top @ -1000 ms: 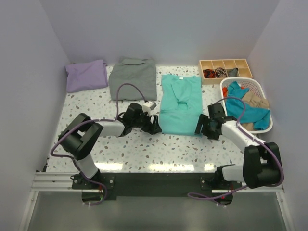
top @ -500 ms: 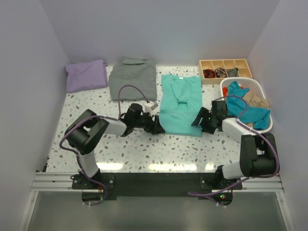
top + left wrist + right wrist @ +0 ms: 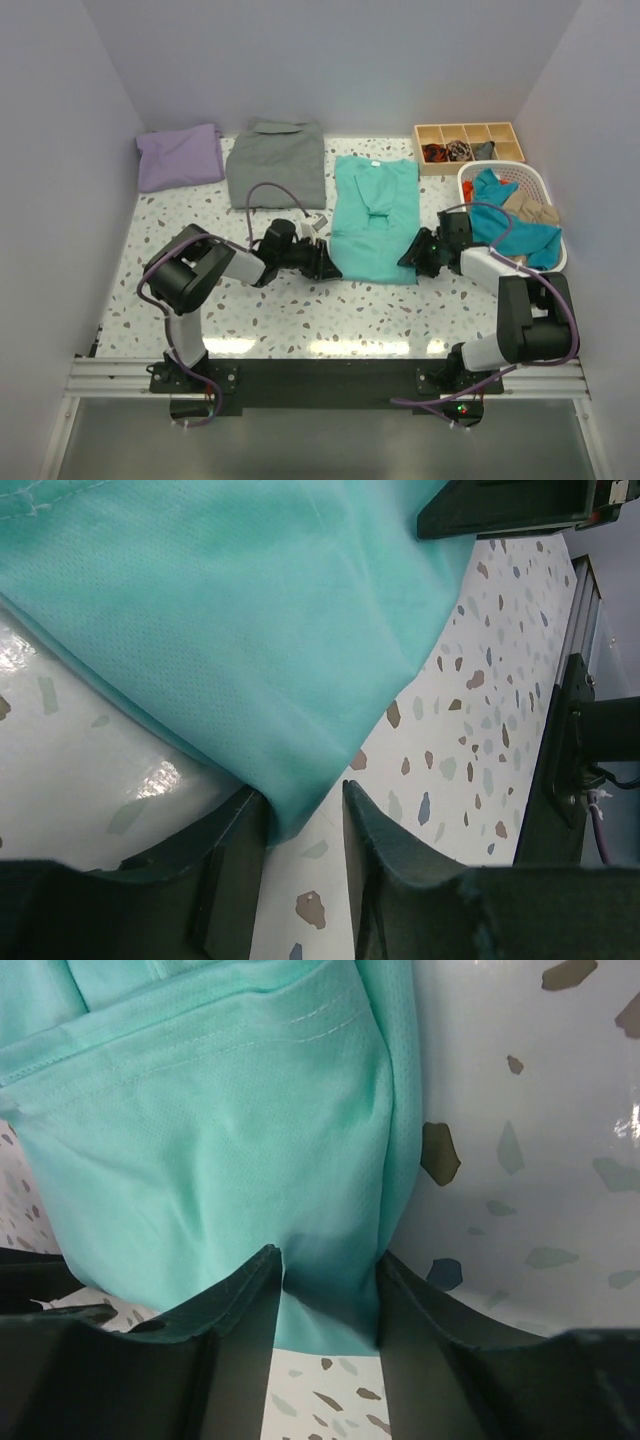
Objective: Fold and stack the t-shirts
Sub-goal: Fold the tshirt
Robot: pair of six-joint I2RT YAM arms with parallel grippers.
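Clearly, the left gripper (image 3: 300, 820) and right gripper (image 3: 328, 1295) are each closing on a near corner of the turquoise t-shirt (image 3: 375, 215). Overhead, both sets of fingers are visible.

my shirt (image 3: 373, 218): turquoise-green
far shirt (image 3: 180, 156): lavender
middle shirt (image 3: 276, 165): grey
my table (image 3: 300, 310): white, speckled terrazzo
basket (image 3: 556, 195): white

The speckled table (image 3: 300, 310) bears turquoise (image 3: 375, 215), grey (image 3: 277, 163) and lavender (image 3: 180, 156) shirts, a tray (image 3: 466, 133) and a basket (image 3: 512, 175).

The contents of the wooden compartment tray (image 3: 467, 146) are too small to identify, and the white basket's (image 3: 475, 176) clothes overlap, hiding their shapes.
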